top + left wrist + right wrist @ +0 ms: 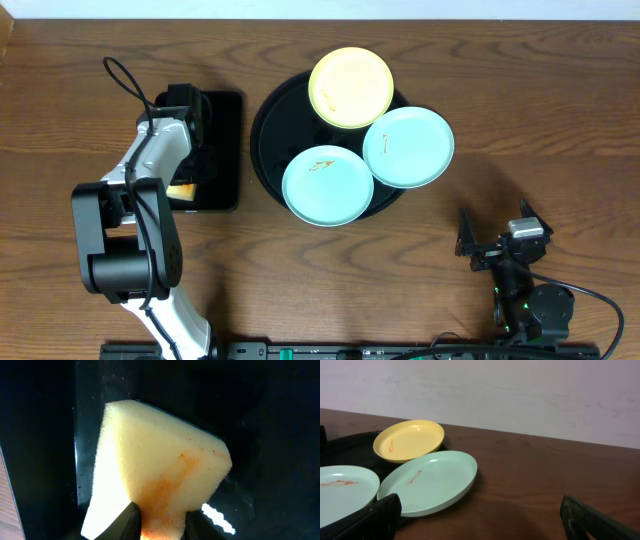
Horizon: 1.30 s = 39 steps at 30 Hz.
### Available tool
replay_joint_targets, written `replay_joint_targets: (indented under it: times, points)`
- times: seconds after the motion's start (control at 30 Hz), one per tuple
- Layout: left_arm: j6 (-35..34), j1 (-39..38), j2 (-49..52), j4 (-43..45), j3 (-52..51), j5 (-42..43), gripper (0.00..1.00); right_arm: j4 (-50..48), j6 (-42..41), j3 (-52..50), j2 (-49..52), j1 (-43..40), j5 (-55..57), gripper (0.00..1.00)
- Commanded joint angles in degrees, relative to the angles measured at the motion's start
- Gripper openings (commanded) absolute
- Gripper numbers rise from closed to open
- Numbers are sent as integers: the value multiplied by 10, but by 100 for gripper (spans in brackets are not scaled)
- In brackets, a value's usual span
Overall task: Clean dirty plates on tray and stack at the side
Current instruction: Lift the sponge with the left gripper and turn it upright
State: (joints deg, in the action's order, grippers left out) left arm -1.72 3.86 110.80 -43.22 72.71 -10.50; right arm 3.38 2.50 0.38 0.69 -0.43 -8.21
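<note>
Plates lie flat and face-up on the tray [268, 130], seen from overhead. The yellow plate [350, 88] is at the far edge, one blue-green plate [408, 147] at the right and the other blue-green plate [328, 185] nearest the arms. Being round, they have no long axis. Each overhangs the tray's rim, and neighbouring rims meet. Whether they overlap I cannot tell. The near plate has an orange arrow-like smear and the right plate a small mark. The left arm reaches over a small tray [228, 150], with a sponge [182, 192] showing beneath it. The right gripper [495, 225] sits well apart from the plates, jaws wide.

In the left wrist view, the left gripper [160, 522] has its fingers [127, 521] pinching the narrow end of the sponge [160, 455]. The sponge is pale yellow with orange stains and points away from the camera over the dark surface.

In the right wrist view, the jaws stand far apart over the table [545, 475]. A short orange streak shows on each plate.
</note>
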Motion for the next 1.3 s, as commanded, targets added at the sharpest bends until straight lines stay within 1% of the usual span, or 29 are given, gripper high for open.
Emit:
replay_joint_targets:
  times: [0.0, 0.07, 0.1, 0.17, 0.2, 0.4, 0.53, 0.6, 0.7, 0.87, 0.93, 1.03, 1.07, 1.13, 1.27]
  points:
    - [-5, 0, 7, 3, -6, 3, 24, 2, -7, -1, -3, -2, -6, 99]
    - [-5, 0, 7, 3, -6, 3, 19, 2, -7, -1, -3, -2, -6, 99]
    - [-5, 0, 7, 3, -6, 3, 18, 2, -7, -1, -3, -2, -6, 99]
    - [-2, 0, 7, 3, -5, 3, 9, 2, -8, -1, -3, -2, -6, 99]
    - [0, 0, 7, 3, -2, 3, 8, 2, -7, -1, -3, -2, -6, 99]
    - [-1, 0, -12, -10, 33, 6, 8, 2, -8, -1, -3, -2, -6, 99]
    - [-1, 1, -52, -20, 61, 41, 8, 2, -7, -1, -3, -2, -6, 99]
    - [-1, 1, -74, -21, 72, 77, 8, 2, -7, -1, -3, -2, -6, 99]
    - [-1, 10, -107, -18, 79, 158, 8, 2, -7, -1, -3, -2, -6, 99]
    - [0, 59, -123, -14, 79, 302, 8, 2, -7, -1, -3, -2, -6, 99]
    - [6, 85, -116, -17, 78, 372, 8, 2, -7, -1, -3, -2, -6, 99]
    - [50, 122, -100, -17, 77, 510, 8, 2, -7, -1, -3, -2, -6, 99]
    - [57, 130, -96, -17, 77, 537, 8, 2, -7, -1, -3, -2, -6, 99]
    - [67, 146, -84, -17, 77, 577, 8, 2, -8, -1, -3, -2, -6, 99]
    - [85, 167, -61, -26, 74, 616, 8, 2, -7, -1, -3, -2, -6, 99]
